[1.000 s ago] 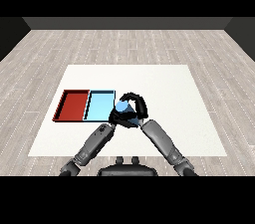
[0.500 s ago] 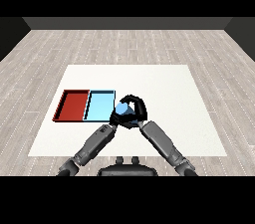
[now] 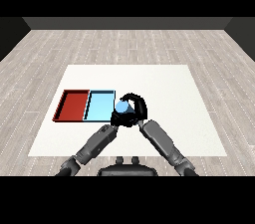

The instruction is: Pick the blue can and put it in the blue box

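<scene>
Table: we see the white table (image 3: 164, 88) wide and bare to the right of the hands and along its far side.
Trays: the red tray (image 3: 72, 105) and light blue tray (image 3: 99, 106) lie touching, left of centre near the table's left edge.
Right hand: our right hand (image 3: 136, 111) curls its fingers round the blue can (image 3: 122, 106).
Left hand: our left hand (image 3: 118, 118) sits just under the can; we cannot tell how its fingers stand.
Can: it is held just beside the light blue tray's right rim, not inside.
</scene>
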